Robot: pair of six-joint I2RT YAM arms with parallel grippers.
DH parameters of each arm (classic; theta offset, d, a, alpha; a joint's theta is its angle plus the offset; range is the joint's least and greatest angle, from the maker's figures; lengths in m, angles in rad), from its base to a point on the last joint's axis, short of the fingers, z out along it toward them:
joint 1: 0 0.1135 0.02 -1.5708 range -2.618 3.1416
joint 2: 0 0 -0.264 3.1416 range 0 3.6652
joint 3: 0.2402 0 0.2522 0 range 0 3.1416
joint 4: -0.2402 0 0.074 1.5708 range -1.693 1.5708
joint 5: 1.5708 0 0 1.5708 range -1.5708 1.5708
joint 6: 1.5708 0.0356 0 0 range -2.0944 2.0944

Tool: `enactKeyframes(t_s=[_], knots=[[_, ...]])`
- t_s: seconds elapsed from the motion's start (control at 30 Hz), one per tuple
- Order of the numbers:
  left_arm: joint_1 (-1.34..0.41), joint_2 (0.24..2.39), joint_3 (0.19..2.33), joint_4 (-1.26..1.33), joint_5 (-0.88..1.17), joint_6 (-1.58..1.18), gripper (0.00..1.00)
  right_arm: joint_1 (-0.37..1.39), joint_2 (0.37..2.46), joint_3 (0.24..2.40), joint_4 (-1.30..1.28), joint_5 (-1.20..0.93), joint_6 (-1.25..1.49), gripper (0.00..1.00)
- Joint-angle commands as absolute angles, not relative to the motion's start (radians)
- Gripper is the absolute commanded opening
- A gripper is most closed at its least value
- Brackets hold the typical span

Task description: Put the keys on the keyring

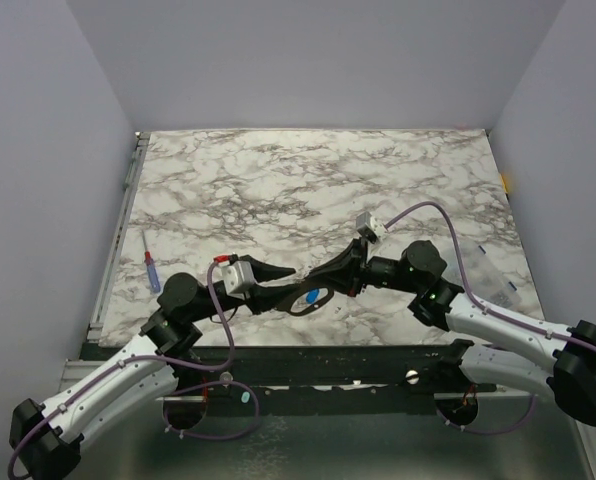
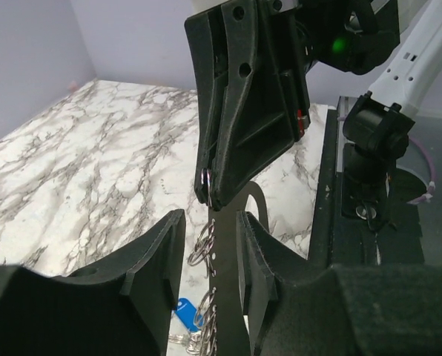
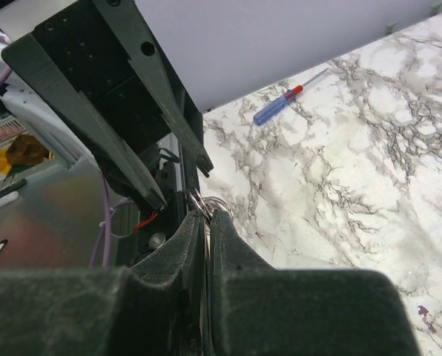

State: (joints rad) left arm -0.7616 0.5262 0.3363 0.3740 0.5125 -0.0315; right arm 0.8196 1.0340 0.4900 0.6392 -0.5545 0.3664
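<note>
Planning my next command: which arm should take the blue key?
Left. The left gripper is open, with the blue key close by it; the right gripper is shut on the keyring, so it is occupied.

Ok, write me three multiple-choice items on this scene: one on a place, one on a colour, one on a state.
1. The screwdriver lies: A) by the table's left edge; B) between the arms; C) at the far right corner.
2. The key's head is: A) red; B) blue; C) green.
3. The right gripper's jaws are: A) wide open; B) shut on the keyring; C) shut on the screwdriver.
Answers: 1 A, the top view shows it alone at the left edge; 2 B, blue shows in the top and left wrist views; 3 B, the right wrist view shows them pinching the ring.
</note>
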Motion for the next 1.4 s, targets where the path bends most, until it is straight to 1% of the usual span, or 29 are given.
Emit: enactKeyframes(t_s=[0.0,0.17,0.27,0.5,0.57,0.77,0.93,1.03,1.1,1.13,1.2,1.3,1.37], knots=[[-0.773,0.554,0.336,0.426,0.539,-0.005,0.36,0.821,1.042,0.526,0.634,-0.593,0.367,0.01],[-0.787,0.598,0.342,0.455,0.527,-0.005,0.33,0.821,1.052,0.522,0.653,-0.61,0.374,0.01],[-0.797,0.623,0.344,0.467,0.524,-0.005,0.28,0.821,1.054,0.52,0.665,-0.615,0.38,0.01],[-0.814,0.645,0.347,0.479,0.509,-0.005,0.21,0.82,1.05,0.515,0.676,-0.616,0.385,0.01],[-0.823,0.656,0.35,0.482,0.5,-0.005,0.17,0.821,1.053,0.515,0.677,-0.618,0.387,0.01],[-0.835,0.677,0.366,0.486,0.46,-0.005,0.0,0.82,1.064,0.513,0.683,-0.631,0.388,0.01],[-0.835,0.686,0.38,0.484,0.412,-0.013,0.0,0.821,1.064,0.506,0.695,-0.665,0.39,0.01],[-0.836,0.699,0.408,0.439,0.379,-0.01,0.0,0.821,1.071,0.51,0.681,-0.692,0.387,0.01],[-0.835,0.715,0.432,0.404,0.368,-0.007,0.0,0.821,1.074,0.512,0.67,-0.71,0.383,0.04],[-0.836,0.722,0.443,0.394,0.371,-0.005,0.0,0.821,1.075,0.512,0.668,-0.719,0.382,0.07],[-0.836,0.733,0.46,0.379,0.382,-0.005,0.0,0.82,1.078,0.513,0.658,-0.734,0.374,0.15],[-0.836,0.731,0.471,0.367,0.382,-0.005,0.0,0.822,1.077,0.515,0.632,-0.75,0.355,0.31],[-0.836,0.722,0.476,0.354,0.372,-0.005,0.0,0.821,1.075,0.516,0.617,-0.754,0.343,0.38]])
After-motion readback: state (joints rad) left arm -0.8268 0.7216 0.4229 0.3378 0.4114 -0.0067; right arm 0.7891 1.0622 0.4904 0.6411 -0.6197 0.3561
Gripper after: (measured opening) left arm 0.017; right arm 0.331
